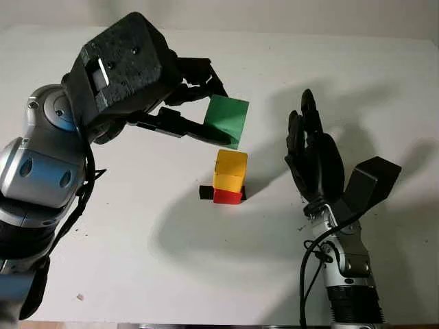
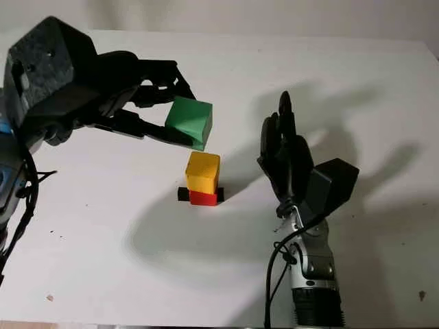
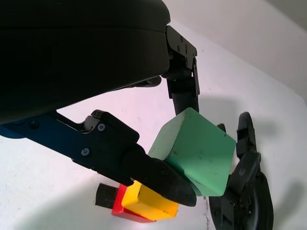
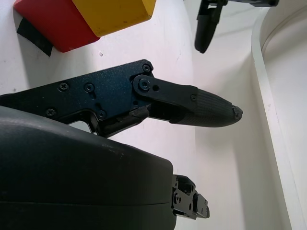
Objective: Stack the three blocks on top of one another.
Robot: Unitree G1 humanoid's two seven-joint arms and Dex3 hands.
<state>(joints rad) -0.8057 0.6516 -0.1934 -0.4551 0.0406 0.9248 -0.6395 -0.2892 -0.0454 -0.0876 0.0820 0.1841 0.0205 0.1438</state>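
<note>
Left arm: reaches in from seven o'clock, its forearm angled toward one o'clock across the table.
Left hand (image 1: 180, 96): raised off the surface at about eleven o'clock, fingers (image 3: 158, 175) clamped on the green block (image 1: 228, 119).
Right arm: rises from five o'clock, wrist upright.
Right hand (image 1: 314, 159): open, at three o'clock, pointing toward twelve.

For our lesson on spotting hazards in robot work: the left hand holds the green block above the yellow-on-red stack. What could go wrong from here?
1. The green block sits tilted in the left hand, so it may land crooked on the yellow block and slide off.
2. The red block base is small; a push on placing could topple the stack.
3. The open right hand stands close beside the stack and could bump it.
</note>
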